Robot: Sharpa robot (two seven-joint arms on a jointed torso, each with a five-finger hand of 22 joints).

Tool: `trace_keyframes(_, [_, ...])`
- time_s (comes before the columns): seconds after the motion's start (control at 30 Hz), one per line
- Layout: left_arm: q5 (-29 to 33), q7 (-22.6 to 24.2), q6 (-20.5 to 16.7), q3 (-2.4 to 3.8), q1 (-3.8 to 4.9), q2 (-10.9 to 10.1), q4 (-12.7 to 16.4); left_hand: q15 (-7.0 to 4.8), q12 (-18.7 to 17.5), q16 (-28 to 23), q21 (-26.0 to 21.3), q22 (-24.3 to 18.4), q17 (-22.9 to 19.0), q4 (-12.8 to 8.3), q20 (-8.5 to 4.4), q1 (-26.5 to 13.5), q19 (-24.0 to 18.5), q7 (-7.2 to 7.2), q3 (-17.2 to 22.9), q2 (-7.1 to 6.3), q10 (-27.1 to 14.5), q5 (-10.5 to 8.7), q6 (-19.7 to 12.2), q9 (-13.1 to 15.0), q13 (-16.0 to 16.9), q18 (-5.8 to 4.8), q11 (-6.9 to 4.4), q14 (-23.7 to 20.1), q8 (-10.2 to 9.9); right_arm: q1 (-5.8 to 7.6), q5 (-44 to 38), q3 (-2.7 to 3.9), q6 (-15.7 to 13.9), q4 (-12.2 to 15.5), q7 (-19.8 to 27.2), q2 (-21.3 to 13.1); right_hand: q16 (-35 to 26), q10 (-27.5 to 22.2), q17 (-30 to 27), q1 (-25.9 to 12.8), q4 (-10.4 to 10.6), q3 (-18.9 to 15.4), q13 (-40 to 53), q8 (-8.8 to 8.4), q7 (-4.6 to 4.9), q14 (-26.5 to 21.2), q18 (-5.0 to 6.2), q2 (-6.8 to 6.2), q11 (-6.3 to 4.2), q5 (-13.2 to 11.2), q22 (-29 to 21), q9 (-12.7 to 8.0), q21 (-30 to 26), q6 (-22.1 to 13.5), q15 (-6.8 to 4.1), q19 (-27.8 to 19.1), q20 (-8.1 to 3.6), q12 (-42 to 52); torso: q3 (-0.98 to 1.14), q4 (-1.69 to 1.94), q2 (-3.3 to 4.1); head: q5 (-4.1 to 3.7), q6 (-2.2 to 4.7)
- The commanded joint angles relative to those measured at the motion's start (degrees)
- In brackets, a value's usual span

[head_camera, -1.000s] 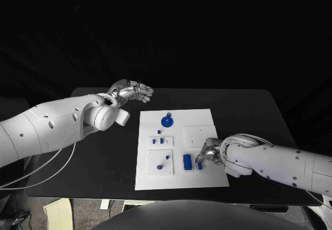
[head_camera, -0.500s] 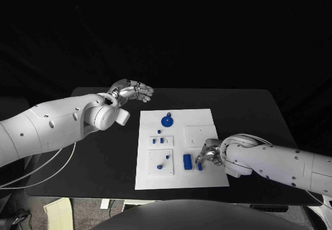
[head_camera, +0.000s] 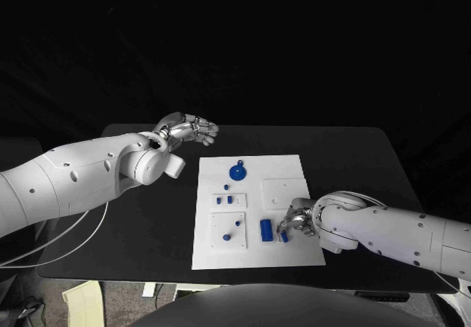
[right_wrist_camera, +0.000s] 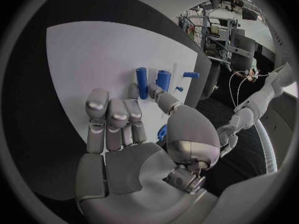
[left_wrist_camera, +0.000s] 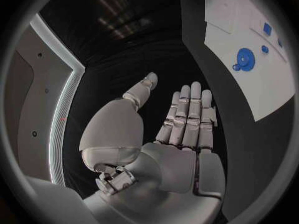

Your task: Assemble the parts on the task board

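The white task board [head_camera: 250, 255] lies in the middle of the black table. My right hand [head_camera: 297, 219] is held just above its lower right part, fingers curled down. A small blue part [head_camera: 282, 236] [right_wrist_camera: 162, 132] sits pinched between the thumb and the fingers, low at the board. Just beyond the fingertips [right_wrist_camera: 134, 90] stand blue cylinders [head_camera: 265, 229] [right_wrist_camera: 142, 82]. A round blue part [head_camera: 237, 170] [left_wrist_camera: 244, 59] lies at the board's far end. My left hand [head_camera: 186, 129] [left_wrist_camera: 181, 134] hovers beyond the board's far left corner, fingers straight and thumb apart, holding nothing.
Small blue pieces [head_camera: 224, 199] sit in a raised square at the board's left, with a blue peg [head_camera: 228, 237] in the square below. A plain white square [head_camera: 282, 191] lies just beyond my right hand. Black table [head_camera: 353, 163] surrounds the board.
My right hand has shifted very slightly above the board over the small blue part. The left arm has not moved.
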Motion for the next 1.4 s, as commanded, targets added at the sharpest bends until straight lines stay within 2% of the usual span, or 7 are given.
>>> trace_keyframes(0.03, [-0.09, 0.41, 0.71, 0.04, 0.04, 0.07, 0.14, -0.06, -0.32, -0.32, -0.30, 0.07, 0.07, 0.41, 0.13, -0.46, 0.22, -0.01, -0.01, -0.03, -0.03, -0.11, -0.26, -0.08, -0.08, 1.13, 0.23, 0.52, 0.33, -0.09, 0.62, -0.02, 0.17, 0.22, 1.24, 0.16, -0.40, -0.57, -0.05, -0.89, 0.56, -0.69, -0.07, -0.23, 0.26, -0.12, 3.35, -0.69, -0.05, -0.62, 0.26, -0.08, -0.25, -0.07, -0.24, 0.01, -0.38, -0.37, 0.00, 0.00, 0.02, -0.01, 0.05])
trace_keyframes(0.43, [-0.09, 0.43, 0.73, 0.04, 0.04, -0.02, 0.14, -0.06, -0.33, -0.36, -0.32, 0.10, 0.11, 0.41, 0.14, -0.46, 0.22, 0.00, -0.02, -0.04, -0.03, -0.11, -0.27, -0.09, -0.08, 1.13, 0.24, 0.53, 0.34, -0.11, 1.89, -0.02, 1.11, 1.22, 3.44, -0.64, -0.55, -1.27, 0.09, -6.32, 8.06, -2.54, -0.31, -0.28, 0.11, -0.31, 3.35, -8.54, -0.24, -0.90, -0.05, 0.46, -0.74, -0.60, -0.49, 0.03, -1.32, -0.83, -0.01, 0.00, 0.00, 0.03, 0.07])
trace_keyframes(0.57, [-0.09, 0.43, 0.69, 0.04, 0.04, -0.04, 0.13, -0.06, -0.33, -0.37, -0.33, 0.11, 0.12, 0.41, 0.14, -0.46, 0.22, 0.00, -0.02, -0.03, -0.03, -0.11, -0.28, -0.09, -0.08, 1.13, 0.24, 0.53, 0.34, -0.14, 1.92, -0.03, 2.39, 1.61, 4.17, -1.31, -0.55, -1.28, 0.12, -5.96, 8.10, -2.44, -0.29, -0.27, 0.09, -0.31, 3.35, -8.40, -0.26, -0.89, -0.04, 0.53, -0.73, -0.64, -0.51, 0.03, -1.41, -0.82, 0.00, 0.00, 0.01, 0.05, 0.12])
trace_keyframes(0.77, [-0.09, 0.42, 0.67, 0.04, 0.04, -0.15, 0.16, -0.06, -0.33, -0.39, -0.34, 0.13, 0.15, 0.41, 0.13, -0.45, 0.23, -0.01, -0.01, -0.03, -0.03, -0.11, -0.28, -0.09, -0.08, 1.14, 0.24, 0.53, 0.35, -0.21, 0.79, -0.03, 4.08, 2.38, 4.90, -2.90, -0.51, -1.28, 0.25, -1.83, 5.55, -2.65, -0.15, -0.17, 0.13, -0.33, 3.35, -8.29, -0.23, -0.83, 0.18, 0.89, -0.52, -0.77, -0.48, -0.02, -1.68, -0.71, 0.02, -0.04, -0.01, 0.05, 0.21])
trace_keyframes(1.07, [-0.09, 0.42, 0.69, 0.04, 0.04, -0.17, 0.20, -0.06, -0.33, -0.42, -0.35, 0.15, 0.18, 0.40, 0.13, -0.43, 0.23, -0.01, 0.00, -0.02, -0.03, -0.11, -0.28, -0.10, -0.08, 1.14, 0.23, 0.54, 0.36, -0.44, -2.71, -0.04, 4.28, 2.56, 4.84, -3.94, -0.59, -1.11, 0.36, 4.69, 0.27, -4.25, -0.17, -0.11, 0.20, -0.31, 3.35, -5.21, -0.13, -0.90, 0.31, 1.25, -0.43, -0.74, -0.36, -0.17, -1.37, -0.76, 0.07, -0.05, -0.01, -0.08, 0.38])
trace_keyframes(1.13, [-0.09, 0.41, 0.71, 0.04, 0.04, -0.18, 0.21, -0.07, -0.33, -0.42, -0.36, 0.16, 0.19, 0.40, 0.13, -0.42, 0.23, -0.01, 0.00, -0.01, -0.03, -0.11, -0.27, -0.10, -0.08, 1.14, 0.23, 0.55, 0.36, -0.55, -2.71, -0.04, 4.34, 2.70, 4.88, -3.96, -0.61, -1.03, 0.37, 6.49, -0.92, -3.84, -0.18, -0.10, 0.19, -0.29, 3.35, -3.74, -0.14, -0.95, 0.31, 1.29, -0.45, -0.67, -0.37, -0.20, -1.34, -0.77, 0.08, -0.06, 0.01, -0.15, 0.38])
trace_keyframes(1.4, [-0.09, 0.41, 0.77, 0.04, 0.03, -0.07, 0.16, -0.07, -0.33, -0.45, -0.37, 0.18, 0.22, 0.38, 0.13, -0.39, 0.24, -0.01, 0.01, 0.00, -0.02, -0.11, -0.27, -0.10, -0.07, 1.14, 0.23, 0.56, 0.37, -1.03, -3.42, -0.04, 4.51, 3.08, 5.09, -3.42, -0.64, -0.90, 0.38, 6.49, -1.21, -4.18, -0.13, -0.11, 0.23, -0.28, 3.35, -3.37, -0.10, -0.94, 0.31, 1.30, -0.45, -0.60, -0.31, -0.21, -1.13, -0.73, 0.01, 0.00, 0.00, -0.32, 0.32])
